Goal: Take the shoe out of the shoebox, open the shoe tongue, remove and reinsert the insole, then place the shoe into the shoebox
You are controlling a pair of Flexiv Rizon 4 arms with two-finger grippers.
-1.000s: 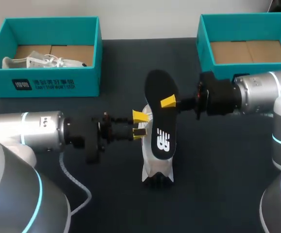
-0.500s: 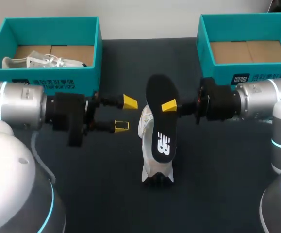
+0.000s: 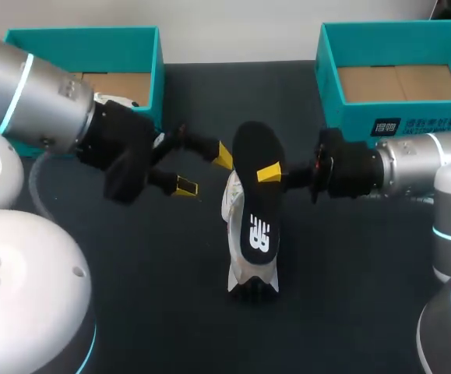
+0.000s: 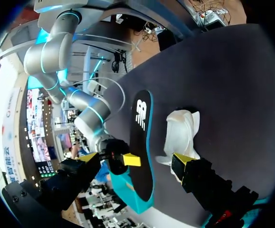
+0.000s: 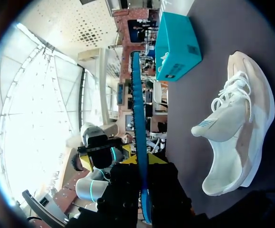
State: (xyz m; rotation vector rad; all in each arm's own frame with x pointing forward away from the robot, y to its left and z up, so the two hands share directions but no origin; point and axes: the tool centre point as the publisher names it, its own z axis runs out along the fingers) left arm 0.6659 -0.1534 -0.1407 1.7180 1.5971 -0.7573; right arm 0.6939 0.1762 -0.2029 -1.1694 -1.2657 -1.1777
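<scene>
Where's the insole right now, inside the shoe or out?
Out: the right gripper holds the black insole apart from the white shoe.

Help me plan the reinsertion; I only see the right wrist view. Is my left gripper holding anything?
Observer: No. The head view shows the left gripper open and empty, beside the insole.
Operator: Which insole face points up?
Observer: The black face with the white logo, toward the head camera.
Operator: Is the right shoebox free?
Observer: Yes, the right shoebox shows only its cardboard floor.
</scene>
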